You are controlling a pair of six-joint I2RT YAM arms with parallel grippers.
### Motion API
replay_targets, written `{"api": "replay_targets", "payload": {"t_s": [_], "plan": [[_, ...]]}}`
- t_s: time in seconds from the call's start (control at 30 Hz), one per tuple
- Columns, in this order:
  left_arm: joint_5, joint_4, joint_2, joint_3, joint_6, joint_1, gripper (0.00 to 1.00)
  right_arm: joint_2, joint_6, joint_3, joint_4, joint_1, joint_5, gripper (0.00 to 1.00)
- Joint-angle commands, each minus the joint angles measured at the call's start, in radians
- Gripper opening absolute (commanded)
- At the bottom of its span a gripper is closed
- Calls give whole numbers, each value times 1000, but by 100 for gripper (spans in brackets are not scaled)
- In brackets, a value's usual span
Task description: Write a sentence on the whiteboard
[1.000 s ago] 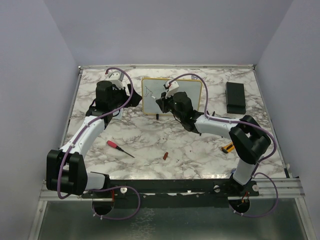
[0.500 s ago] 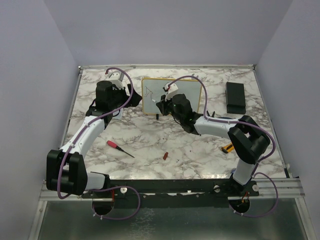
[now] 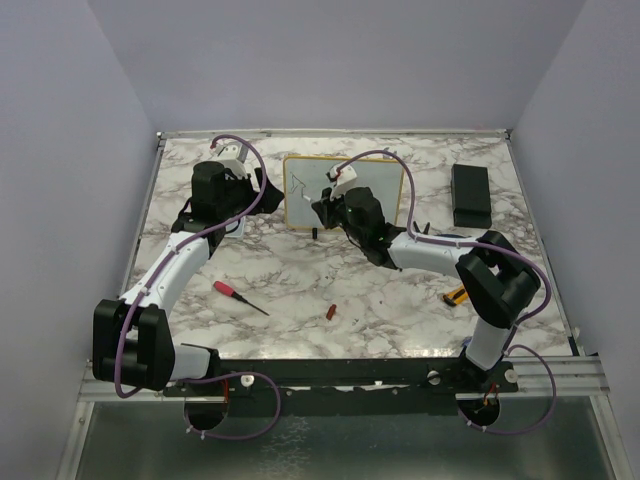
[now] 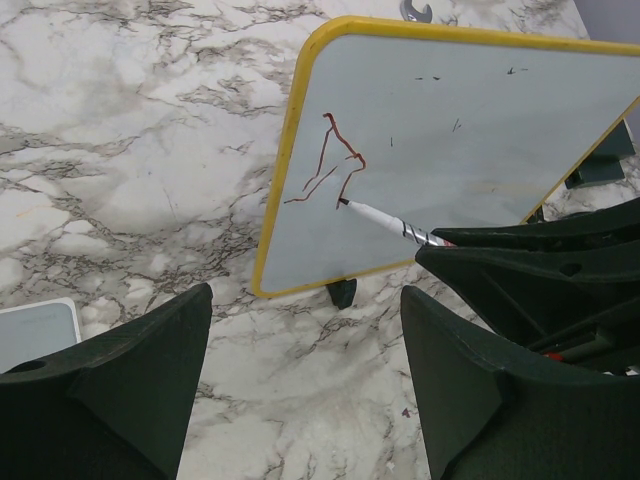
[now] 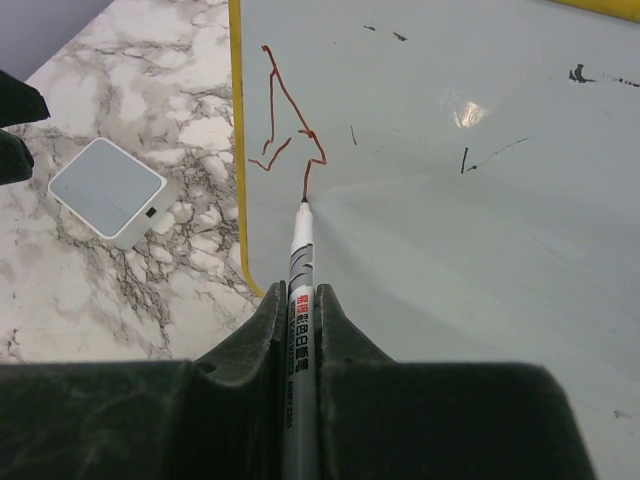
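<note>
The right gripper point(image 5: 297, 300) clamps the marker point(image 5: 300, 255), tip on the whiteboard point(image 5: 470, 270) near its left edge, much board free rightward; the left gripper point(image 4: 305, 300) stands wide open.

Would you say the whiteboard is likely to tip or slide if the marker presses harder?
Probably slide or tip: the whiteboard stands tilted on small black feet, nothing visibly bracing it. The marker touches near its left edge, so it might also twist.
</note>
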Motion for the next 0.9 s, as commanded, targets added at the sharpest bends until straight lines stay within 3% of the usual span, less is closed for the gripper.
{"api": "replay_targets", "payload": {"t_s": [0.0,0.87], "plan": [[7,-7,4,5,4,5,77,-12,-13,19,43,1,58,1],[21,4,10,-6,-16,-4,76,-64,-6,-54,76,1,143,1]]}}
